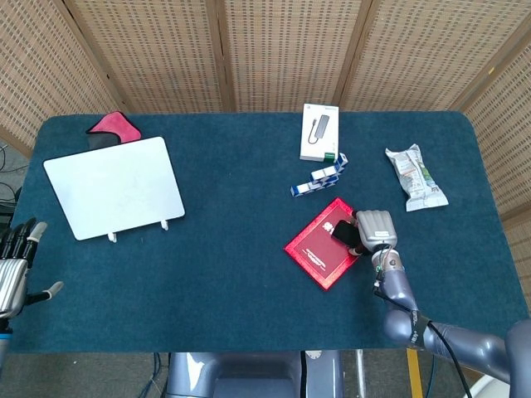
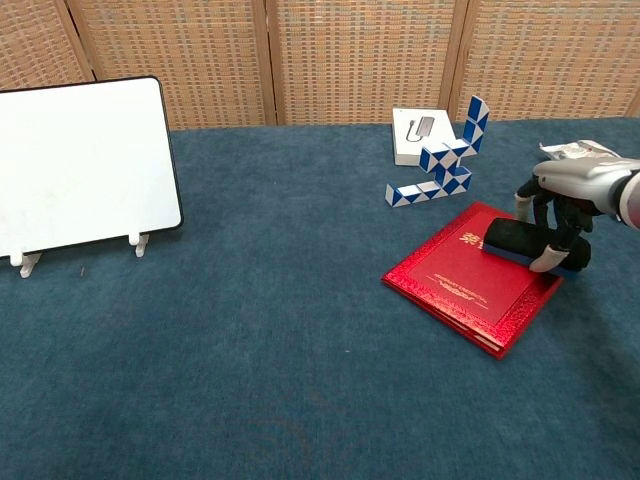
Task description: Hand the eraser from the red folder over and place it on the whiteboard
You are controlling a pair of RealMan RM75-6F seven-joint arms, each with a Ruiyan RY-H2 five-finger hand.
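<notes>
The black eraser lies on the right corner of the red folder. My right hand comes down on the eraser's right end, fingers curled over its far side and thumb pressed against its near side, so it grips the eraser while it still rests on the folder. The whiteboard stands tilted on its small feet at the far left. My left hand hovers at the table's left front edge, fingers spread and holding nothing; the chest view does not show it.
A white box and a blue-and-white snake puzzle sit just behind the folder. A snack packet lies at the right. A pink cloth lies behind the whiteboard.
</notes>
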